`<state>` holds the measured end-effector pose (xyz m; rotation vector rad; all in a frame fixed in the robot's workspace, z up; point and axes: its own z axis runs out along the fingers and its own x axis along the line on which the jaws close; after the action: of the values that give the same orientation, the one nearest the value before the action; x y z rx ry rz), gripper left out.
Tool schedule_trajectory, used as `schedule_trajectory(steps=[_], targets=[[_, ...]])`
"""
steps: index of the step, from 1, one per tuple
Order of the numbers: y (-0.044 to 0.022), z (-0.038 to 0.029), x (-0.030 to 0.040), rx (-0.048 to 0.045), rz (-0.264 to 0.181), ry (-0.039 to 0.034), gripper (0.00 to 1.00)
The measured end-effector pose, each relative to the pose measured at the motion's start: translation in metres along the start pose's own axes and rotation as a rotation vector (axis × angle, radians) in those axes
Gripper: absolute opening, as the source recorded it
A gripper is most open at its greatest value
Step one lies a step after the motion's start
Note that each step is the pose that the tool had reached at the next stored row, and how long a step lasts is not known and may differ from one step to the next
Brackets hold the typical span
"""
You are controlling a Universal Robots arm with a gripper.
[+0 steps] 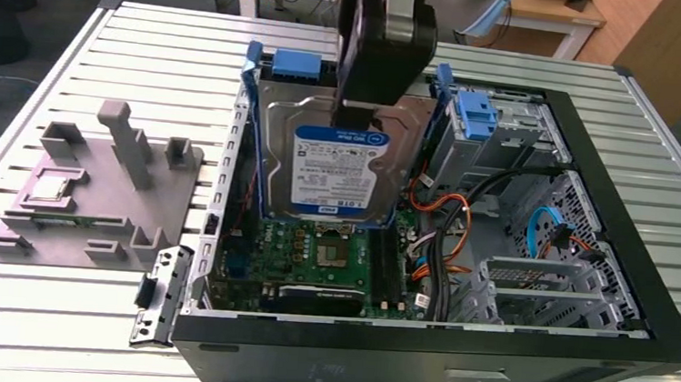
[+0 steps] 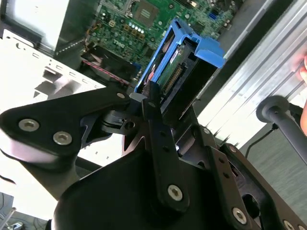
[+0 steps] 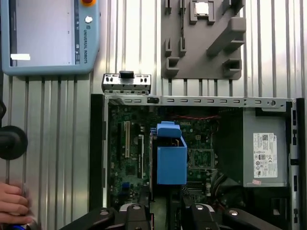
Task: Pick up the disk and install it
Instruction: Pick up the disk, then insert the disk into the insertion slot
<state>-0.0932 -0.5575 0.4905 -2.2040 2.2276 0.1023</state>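
Observation:
The disk (image 1: pixel 336 168), silver with a white-and-blue label and blue rails along its sides, hangs upright over the motherboard (image 1: pixel 311 253) inside the open computer case (image 1: pixel 425 353). My gripper (image 1: pixel 361 112) is shut on its upper end, coming down from above. In the second wrist view, the black fingers (image 2: pixel 152 103) clamp the disk (image 2: pixel 184 57) at its connector end. In the first wrist view the disk (image 3: pixel 171 160) appears end-on as a blue block just beyond my gripper (image 3: pixel 165 203).
A grey fixture plate (image 1: pixel 97 190) lies on the exterior view's left of the case. Inside the case are a blue latch on the drive cage (image 1: pixel 478 115), loose cables (image 1: pixel 460 219) and a grey power-supply box (image 3: pixel 264 153). A teach pendant (image 3: pixel 48 36) and a hand (image 3: pixel 12 203) are on the slatted table.

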Motion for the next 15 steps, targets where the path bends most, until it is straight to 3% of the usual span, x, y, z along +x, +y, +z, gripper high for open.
schedule_trajectory(steps=[6,10,12,15], targets=[[-0.0012,-0.0003,0.0163,0.0001,0.000,-0.0003,0.35],[-0.0019,-0.0005,0.0168,0.0001,0.000,-0.0002,0.35],[-0.0064,-0.0008,0.0167,0.0000,0.000,0.0001,0.35],[-0.0189,-0.0010,0.0166,-0.0001,0.000,-0.0001,0.35]])
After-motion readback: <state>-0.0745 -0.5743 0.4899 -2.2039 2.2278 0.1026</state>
